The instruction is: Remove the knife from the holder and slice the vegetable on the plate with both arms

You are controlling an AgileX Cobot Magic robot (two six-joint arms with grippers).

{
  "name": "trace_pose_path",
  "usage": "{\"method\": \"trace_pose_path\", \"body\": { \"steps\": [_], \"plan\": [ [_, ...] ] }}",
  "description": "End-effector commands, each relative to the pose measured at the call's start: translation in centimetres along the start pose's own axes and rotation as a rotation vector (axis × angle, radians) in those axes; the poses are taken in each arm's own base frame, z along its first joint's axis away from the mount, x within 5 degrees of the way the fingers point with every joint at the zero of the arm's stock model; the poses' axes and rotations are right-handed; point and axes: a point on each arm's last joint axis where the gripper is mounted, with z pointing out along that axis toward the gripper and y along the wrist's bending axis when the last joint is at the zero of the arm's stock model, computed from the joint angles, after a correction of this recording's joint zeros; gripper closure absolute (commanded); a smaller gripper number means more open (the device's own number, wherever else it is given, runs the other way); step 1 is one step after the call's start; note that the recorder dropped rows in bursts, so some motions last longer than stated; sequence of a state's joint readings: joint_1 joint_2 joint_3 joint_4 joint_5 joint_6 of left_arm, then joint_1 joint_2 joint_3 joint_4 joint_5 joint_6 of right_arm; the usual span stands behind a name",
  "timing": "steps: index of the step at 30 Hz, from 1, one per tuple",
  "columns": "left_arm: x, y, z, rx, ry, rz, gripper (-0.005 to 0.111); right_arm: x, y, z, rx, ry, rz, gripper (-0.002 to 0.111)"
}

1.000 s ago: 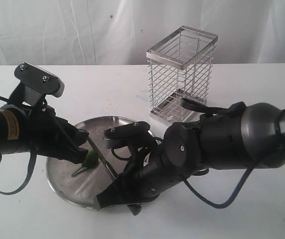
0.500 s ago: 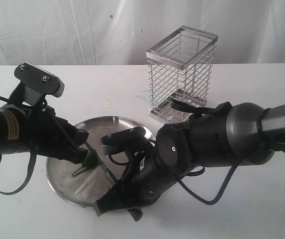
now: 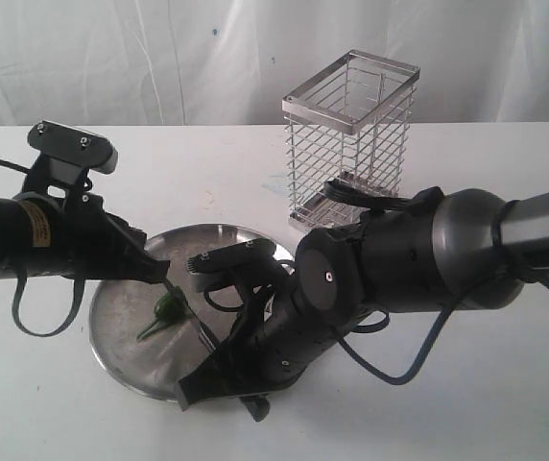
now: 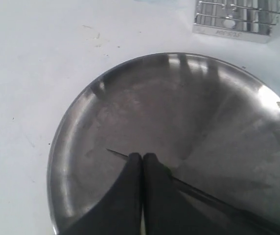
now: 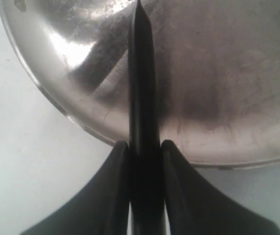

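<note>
The green vegetable (image 3: 166, 307) lies on the steel plate (image 3: 121, 331), its thin stem pointing toward the front left. My left gripper (image 3: 161, 276) (image 4: 142, 156) hovers just above and behind it, fingers pressed together with nothing between them. My right gripper (image 3: 219, 367) (image 5: 142, 147) is shut on the knife (image 5: 141, 73) at the plate's front rim. The dark blade (image 3: 204, 333) reaches across the plate (image 5: 218, 73) to just right of the vegetable. In the left wrist view the thin blade (image 4: 213, 200) passes under my fingers, which hide the vegetable.
The wire holder (image 3: 349, 144) stands behind the plate to the right, with nothing in it; its base (image 4: 233, 19) shows in the left wrist view. Both arms crowd over the plate. White tabletop (image 3: 207, 182) surrounds it, and a white curtain hangs behind.
My left gripper closed and moved down a little toward the back. The vegetable still lies on the plate. The right arm edged left, still holding the knife.
</note>
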State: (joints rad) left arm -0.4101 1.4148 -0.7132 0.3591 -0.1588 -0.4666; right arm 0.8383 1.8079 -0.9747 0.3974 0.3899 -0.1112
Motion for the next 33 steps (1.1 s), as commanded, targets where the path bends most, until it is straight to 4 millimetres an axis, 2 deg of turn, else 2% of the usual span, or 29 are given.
{"method": "trace_pose_path", "body": {
  "steps": [1, 6, 26, 33],
  "plan": [
    [-0.44, 0.41, 1.21, -0.011, 0.01, -0.027, 0.106, -0.21, -0.1, -0.13, 0.004, -0.004, 0.001, 0.108],
    [-0.28, 0.39, 2.04, -0.007, 0.022, -0.027, 0.106, -0.42, -0.12, -0.13, 0.006, -0.026, 0.001, 0.108],
    [-0.06, 0.43, 2.15, -0.013, 0.042, -0.031, 0.106, -1.03, -0.1, -0.35, 0.018, -0.051, 0.01, 0.108],
    [-0.04, 0.44, 2.15, -0.013, 0.044, -0.031, 0.106, -0.6, -0.26, 0.49, 0.023, 0.002, 0.011, 0.108]
  ]
}}
